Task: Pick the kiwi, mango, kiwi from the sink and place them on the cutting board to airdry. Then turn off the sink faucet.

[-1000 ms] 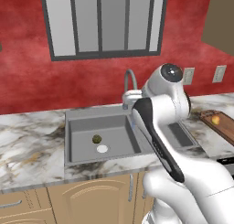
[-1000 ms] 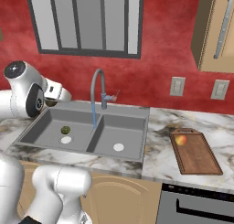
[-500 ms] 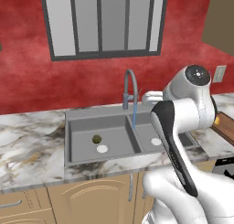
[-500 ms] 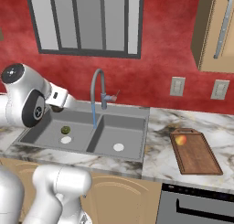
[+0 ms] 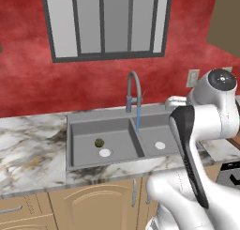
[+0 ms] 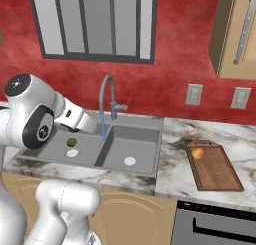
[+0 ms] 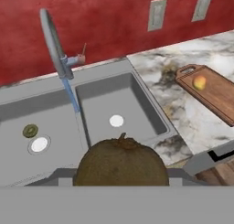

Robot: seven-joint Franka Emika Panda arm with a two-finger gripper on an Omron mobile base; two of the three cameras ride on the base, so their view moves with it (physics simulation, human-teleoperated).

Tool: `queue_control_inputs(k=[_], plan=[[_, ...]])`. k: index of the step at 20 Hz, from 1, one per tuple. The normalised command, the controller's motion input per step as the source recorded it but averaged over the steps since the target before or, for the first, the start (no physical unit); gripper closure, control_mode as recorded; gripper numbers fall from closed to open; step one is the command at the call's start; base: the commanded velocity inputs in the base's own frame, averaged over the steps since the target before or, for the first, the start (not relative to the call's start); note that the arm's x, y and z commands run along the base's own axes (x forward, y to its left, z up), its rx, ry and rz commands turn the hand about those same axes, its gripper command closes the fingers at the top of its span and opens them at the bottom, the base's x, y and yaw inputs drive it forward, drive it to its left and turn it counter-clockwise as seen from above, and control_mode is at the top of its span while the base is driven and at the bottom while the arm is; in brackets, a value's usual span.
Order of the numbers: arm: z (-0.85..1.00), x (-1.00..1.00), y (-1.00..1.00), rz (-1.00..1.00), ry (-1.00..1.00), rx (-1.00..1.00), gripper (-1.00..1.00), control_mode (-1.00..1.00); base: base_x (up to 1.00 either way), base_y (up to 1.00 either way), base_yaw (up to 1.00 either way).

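- In the sink (image 6: 145, 134): grey double basin, matte, rectangular, a white round drain disc (image 6: 130, 161) in each half, set into a veined marble counter (image 6: 172, 176).
- Left basin: olive-green kiwi (image 6: 72, 142), small and round, just beside that basin's drain; also seen from the left base camera (image 5: 99, 142) and the hand camera (image 7: 30, 130).
- Sink faucet (image 6: 106, 96): slim grey metal gooseneck with a small side lever; a thin blue stream falls from the spout onto the divider between the basins.
- Cutting board (image 6: 214, 165): flat reddish-brown wood with a darker rim, on the counter right of the sink. Mango (image 6: 198, 153), oval, orange-yellow with a red blush, sits near the board's far end.
- Brown kiwi (image 7: 121, 162): dull, fuzzy and round, large at the bottom of the hand view, gripper jaws clamped on it. It sits above the sink's front edge, over the right basin side.
- Arm: white links bent high over the sink; the hand looks forward and down over the sink toward the board.
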Motion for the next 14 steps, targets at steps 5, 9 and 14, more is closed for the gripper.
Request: queue_control_inputs(k=[5,9,14], plan=[[0.0,-0.1,-0.45,-0.17,0.13,0.0,1.0,-1.0,0.0,0.0,0.0],[0.0,-0.02,-0.45,-0.17,0.14,0.0,1.0,-1.0,0.0,0.0,0.0],[0.0,0.0,-0.46,-0.13,0.11,0.0,1.0,-1.0,0.0,0.0,0.0]])
